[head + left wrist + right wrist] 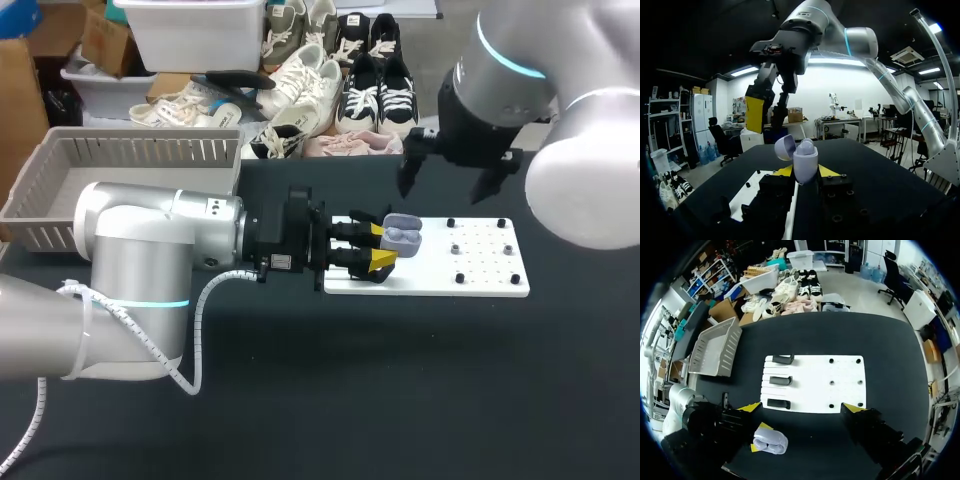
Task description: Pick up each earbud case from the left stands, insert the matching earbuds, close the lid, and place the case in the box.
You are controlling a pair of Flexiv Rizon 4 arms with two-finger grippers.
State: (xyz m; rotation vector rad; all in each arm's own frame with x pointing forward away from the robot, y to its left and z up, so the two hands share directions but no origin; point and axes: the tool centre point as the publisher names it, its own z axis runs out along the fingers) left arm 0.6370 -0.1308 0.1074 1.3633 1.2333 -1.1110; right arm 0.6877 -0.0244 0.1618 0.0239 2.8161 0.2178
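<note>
Left gripper point(379, 247) shut tight on a small pale purple earbud case point(403, 238). One yellow tip pressed on each side of it. Case held up off the black table point(400, 400), close to the flat white board with black pegs point(480, 275). Hard to tell from the views if right over the board or just beside its edge. Case upright, with its round lid point(785, 147) flipped open and leaning back. Two small pale earbuds point(807, 144) poking up out of the open top, seen best from the right wrist.

Right gripper point(455, 180) hanging high over the far side of the board. Fingers spread wide apart, with nothing held and nothing touching them. From the left wrist, up above and a bit ahead of the case, well apart from it. From the right wrist, looking straight down on the board between its own two yellow tips.

Three short black stands point(781, 380) in a row along one end of the board, the end nearer the left arm.

Grey plastic basket with slatted sides point(60, 215) at the far left of the table, well apart from the board and the case.
</note>
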